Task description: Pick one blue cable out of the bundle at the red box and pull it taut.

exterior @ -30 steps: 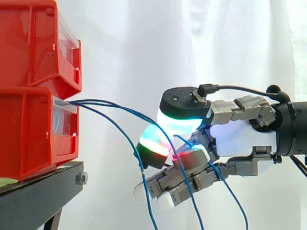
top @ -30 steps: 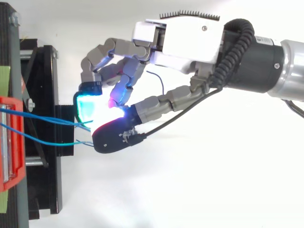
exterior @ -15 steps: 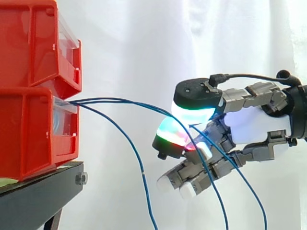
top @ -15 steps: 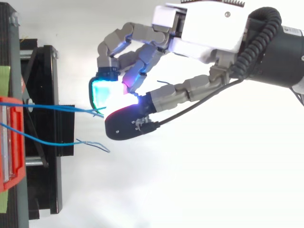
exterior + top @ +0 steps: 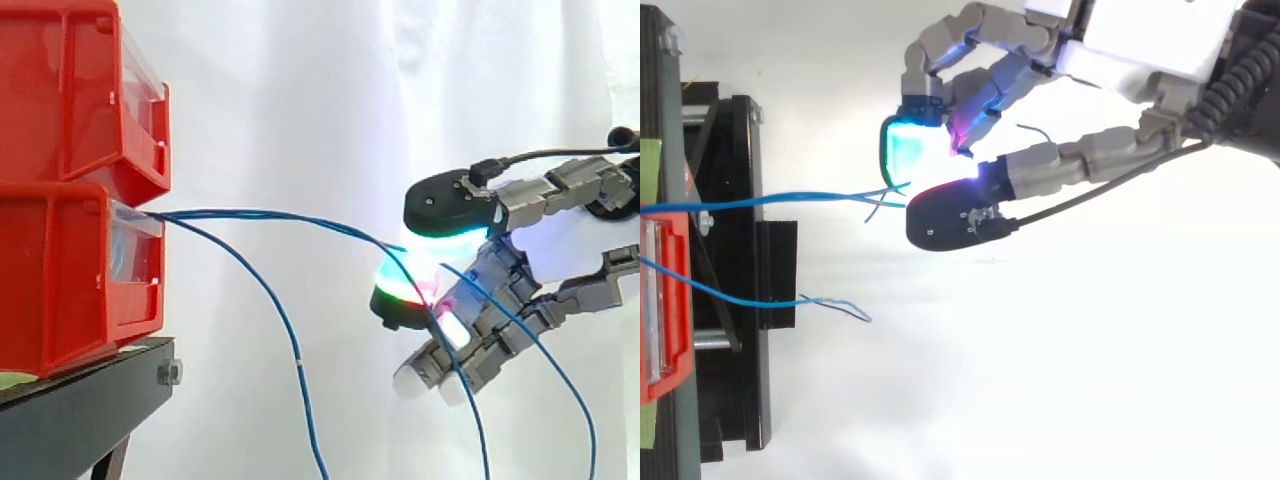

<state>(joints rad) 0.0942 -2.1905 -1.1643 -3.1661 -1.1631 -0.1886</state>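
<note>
Several thin blue cables come out of the front of the lower red box (image 5: 70,280) at the left. Two blue cables run almost straight from the box to my hand (image 5: 470,270), pinched between the thumb pad (image 5: 450,205) and a glowing green fingertip (image 5: 405,290). Their free ends hang down behind the hand. From above, these held cables stretch from the box to the hand (image 5: 1040,130). A third blue cable (image 5: 275,310) droops loose toward the floor; its free end (image 5: 835,303) lies apart from the hand.
A second red box (image 5: 80,90) is stacked on the lower one. Both rest on a black stand (image 5: 90,400) at the left. A white curtain hangs behind, and open room lies under and right of the cables.
My hand has drawn away from the boxes, to the right in the side view, keeping its pinch. The held cables went from a sagging curve to a nearly straight line.
</note>
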